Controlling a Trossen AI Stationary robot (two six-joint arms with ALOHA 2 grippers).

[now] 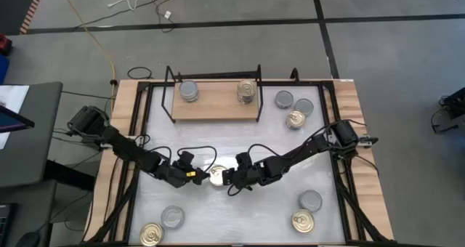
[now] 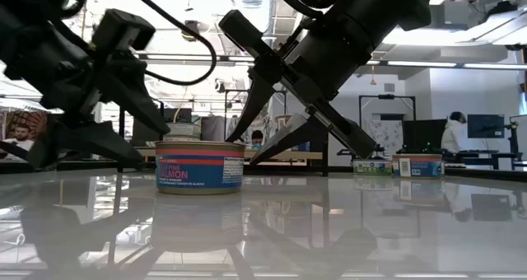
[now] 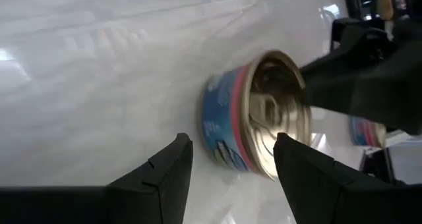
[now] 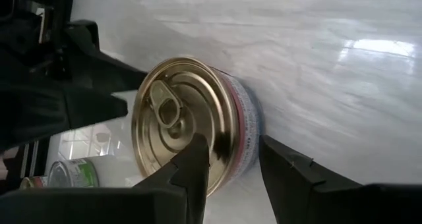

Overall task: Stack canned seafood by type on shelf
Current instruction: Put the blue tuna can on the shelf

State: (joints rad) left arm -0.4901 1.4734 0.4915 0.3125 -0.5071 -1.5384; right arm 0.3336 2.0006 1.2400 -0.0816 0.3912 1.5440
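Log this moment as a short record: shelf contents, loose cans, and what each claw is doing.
shelf: one grey-topped can, one gold-topped stack
centre can: gold top, ring pull, upright on the table
left claw: partly closed, low on the centre can, gripping it
right claw: open, low at the can's other side
loose cans: three right of the shelf, two at each near corner

The small round gold-topped metal tin with the blue and red paper band [image 2: 200, 166] is showing the word "SALMON" in capitals on its white label panel; the finer lines printed around that word are staying unreadable.
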